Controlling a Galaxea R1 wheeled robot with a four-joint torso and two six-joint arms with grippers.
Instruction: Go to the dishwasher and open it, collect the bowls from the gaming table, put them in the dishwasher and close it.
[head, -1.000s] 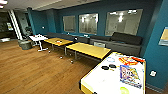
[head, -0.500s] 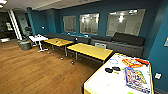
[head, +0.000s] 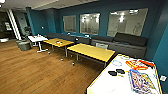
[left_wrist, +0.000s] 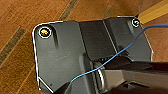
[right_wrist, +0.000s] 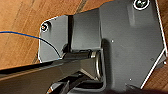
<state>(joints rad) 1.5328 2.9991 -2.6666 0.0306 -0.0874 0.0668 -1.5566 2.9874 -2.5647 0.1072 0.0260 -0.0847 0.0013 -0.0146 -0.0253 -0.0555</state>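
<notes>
Gaming table: we see a long white-topped table (head: 117, 83) at the near right, close to us, edged in yellow.
On it: two small dark objects (head: 116, 72) near the middle, a colourful flat box (head: 141, 80) at the near right end, and red and orange pieces (head: 138, 64) toward the far end. We cannot tell whether the dark objects are the bowls.
Dishwasher: we find no steel-fronted unit among the things ahead of us, so we cannot judge whether it is open.
Room: two yellow-topped tables (head: 91, 51) stand in a row to the left of the white one, a small white table (head: 37, 38) farther left, and a dark sofa (head: 120, 42) runs along the far blue wall under the windows (head: 126, 22).
Floor: wooden boards (head: 37, 72) stretch across the near left; both wrist views look down on the same wood past the dark plates.
Grippers: we cannot tell whether either is open or closed, nor whether either holds anything.
Progress: we judge the bowls not yet collected; loading and closing the dishwasher remain.
</notes>
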